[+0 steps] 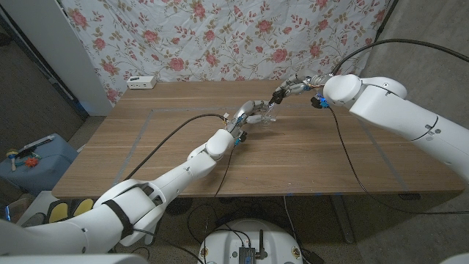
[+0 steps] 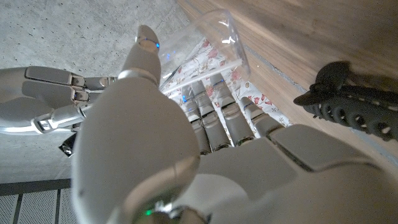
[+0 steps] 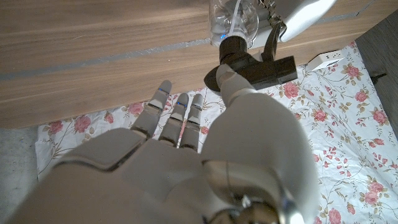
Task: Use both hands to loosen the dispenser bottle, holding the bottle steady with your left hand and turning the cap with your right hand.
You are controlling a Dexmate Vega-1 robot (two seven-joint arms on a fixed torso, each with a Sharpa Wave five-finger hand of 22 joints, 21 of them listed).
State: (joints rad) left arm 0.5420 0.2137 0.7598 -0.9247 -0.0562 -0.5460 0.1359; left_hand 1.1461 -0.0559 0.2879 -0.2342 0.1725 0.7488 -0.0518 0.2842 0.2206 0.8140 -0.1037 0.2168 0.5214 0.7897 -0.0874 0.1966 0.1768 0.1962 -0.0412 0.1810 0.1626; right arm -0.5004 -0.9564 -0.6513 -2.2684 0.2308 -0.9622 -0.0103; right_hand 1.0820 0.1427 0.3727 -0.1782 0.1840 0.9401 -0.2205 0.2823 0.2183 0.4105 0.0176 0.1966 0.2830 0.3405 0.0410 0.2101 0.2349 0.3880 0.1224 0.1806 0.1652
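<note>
Head view: left hand (image 1: 253, 111) wraps the clear bottle (image 1: 265, 115), bracing it, while right hand (image 1: 293, 86) reaches the black cap (image 3: 239, 53); its grasp is unclear.

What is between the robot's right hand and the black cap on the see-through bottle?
Nothing is: in the right wrist view, the right hand has its thumb tip against the black cap of the bottle.

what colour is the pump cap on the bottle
Black, on a clear bottle; the cap shows best in the right wrist view.
</note>
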